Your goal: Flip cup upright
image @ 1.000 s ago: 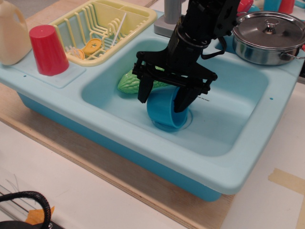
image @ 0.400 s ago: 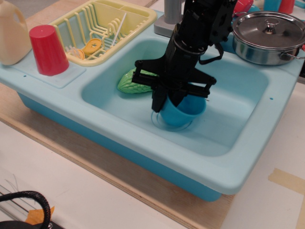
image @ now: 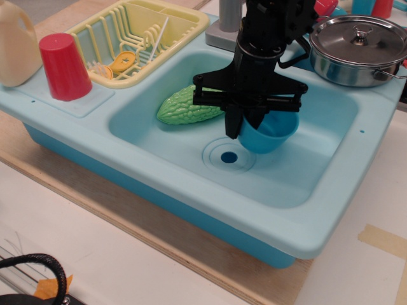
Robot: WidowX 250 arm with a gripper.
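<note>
The small bright blue cup hangs in my black gripper, which is shut on its left rim. The cup is lifted above the floor of the pale blue sink, mouth up and a little tilted, to the right of the drain. The gripper comes straight down from the arm above and hides the left part of the cup's rim.
A green bumpy vegetable lies in the sink's left part, just left of the gripper. A red cup stands upside down on the left counter, beside a yellow dish rack and a cream jug. A lidded steel pot sits at back right.
The gripper closed on the cup over the drain, turned it mouth up, and moved it to the right. The drain is now uncovered.
</note>
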